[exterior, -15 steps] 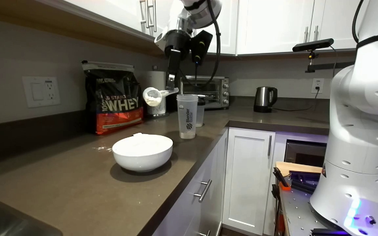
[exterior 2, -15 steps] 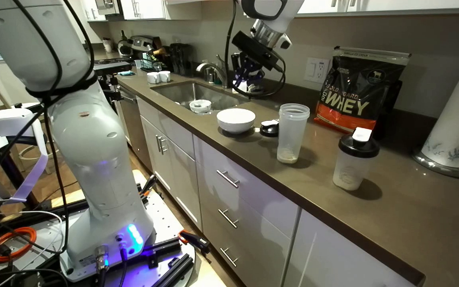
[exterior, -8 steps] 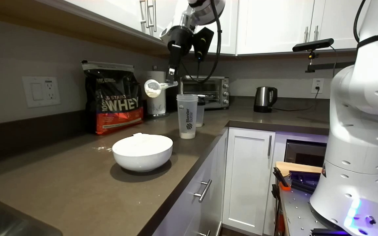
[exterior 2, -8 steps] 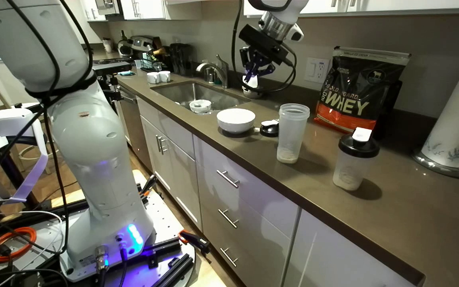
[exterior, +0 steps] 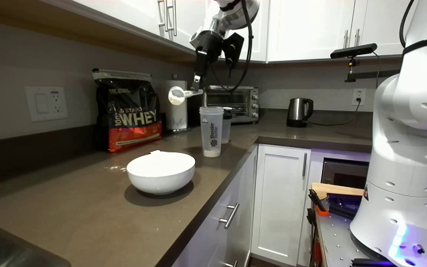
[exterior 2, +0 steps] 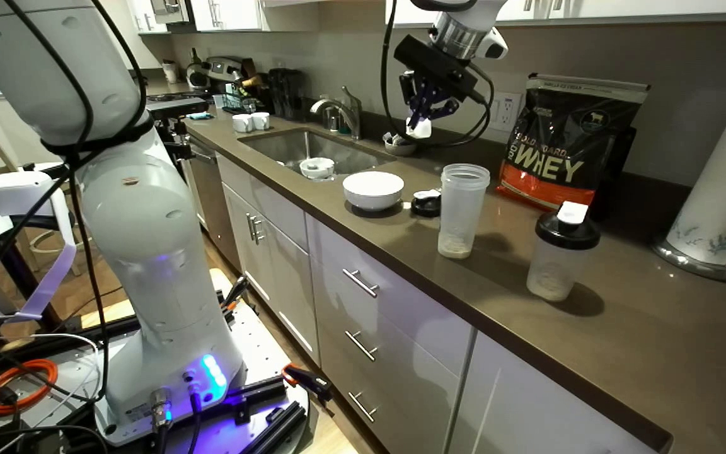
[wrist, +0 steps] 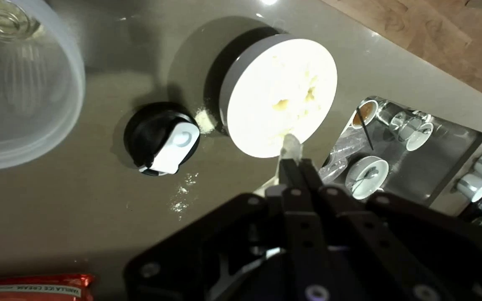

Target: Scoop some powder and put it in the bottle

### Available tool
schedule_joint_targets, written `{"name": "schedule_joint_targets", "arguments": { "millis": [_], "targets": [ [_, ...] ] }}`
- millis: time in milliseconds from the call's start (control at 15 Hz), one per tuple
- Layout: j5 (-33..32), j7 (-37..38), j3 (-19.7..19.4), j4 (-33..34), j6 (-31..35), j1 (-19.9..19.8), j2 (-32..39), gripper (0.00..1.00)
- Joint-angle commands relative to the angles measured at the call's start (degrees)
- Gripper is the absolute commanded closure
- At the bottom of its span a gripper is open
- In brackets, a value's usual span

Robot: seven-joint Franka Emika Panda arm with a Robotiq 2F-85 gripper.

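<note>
My gripper (exterior: 195, 86) is shut on the handle of a clear scoop (exterior: 176, 96) and holds it in the air. Pale powder shows in the scoop's cup; how much I cannot tell. The bottle (exterior: 211, 129), a clear open shaker cup, stands upright on the counter with a little powder at its bottom. The scoop is above the bottle's rim height and apart from it. In an exterior view the gripper (exterior 2: 425, 112) is up and left of the bottle (exterior 2: 464, 208). In the wrist view the fingertips (wrist: 296, 163) grip the scoop handle (wrist: 291, 147); the powder (wrist: 280, 104) lies in the white bowl (wrist: 236, 90).
A black lid (wrist: 147, 138) lies between bowl and bottle, with spilled powder (wrist: 204, 121) beside it. The WHEY bag (exterior: 135, 115) stands by the wall. A lidded shaker (exterior 2: 555, 258) and paper towel roll (exterior 2: 713, 189) stand further along. The sink (exterior 2: 300, 148) is beyond the bowl.
My gripper has risen with the scoop and moved to the right in both exterior views. The scoop's cup has tilted a little. Bottle and bowl have not moved.
</note>
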Motion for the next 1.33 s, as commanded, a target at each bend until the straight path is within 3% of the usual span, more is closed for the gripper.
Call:
{"name": "schedule_joint_targets", "arguments": {
  "millis": [0,1267],
  "targets": [
    [-0.91,1.09,-0.4,0.74,0.91,-1.25,-0.14,0.98],
    [-7.49,4.85,-5.36,-1.89,4.86,-6.08,-4.41,0.98]
  ]
}}
